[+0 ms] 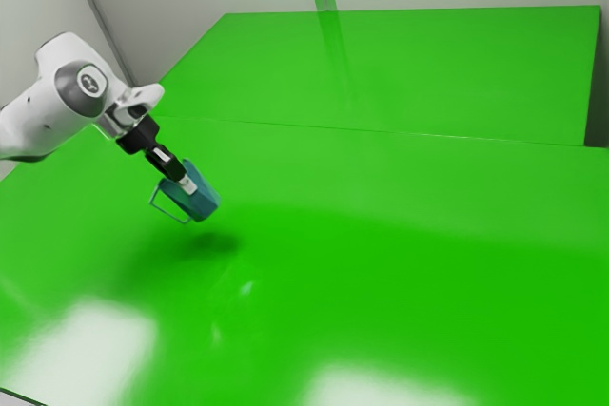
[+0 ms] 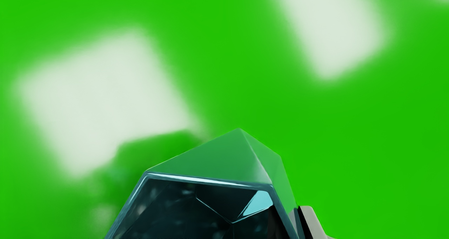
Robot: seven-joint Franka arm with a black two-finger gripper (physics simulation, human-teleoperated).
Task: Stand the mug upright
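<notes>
- One mug (image 1: 205, 203), teal and faceted, is held clear of the surface (image 1: 381, 254), near the exterior view's left; a dark shadow (image 1: 205, 242) lies on the green top below it, apart from the body.
- Attitude: tilted, neither upright nor flat on its side. In the exterior view its long axis slopes from upper left down to lower right.
- Mouth: directed back toward the hand; the wrist view looks past the rim (image 2: 210, 181) into the dark, faceted interior. Base end points away from the hand, downward and toward the exterior view's right.
- Handle (image 1: 169, 213): an angular loop on the lower side of the body, projecting toward the exterior view's left, its outer bar running roughly along the long axis.
- Claw (image 1: 188, 184): closed on the mug at its wall, near the mouth. In the wrist view one finger (image 2: 313, 222) stands against the outside of the wall; the exact contact of the other cannot be made out.
- Arm (image 1: 59, 106): enters from the exterior view's left, reaching downward to the mug.
</notes>
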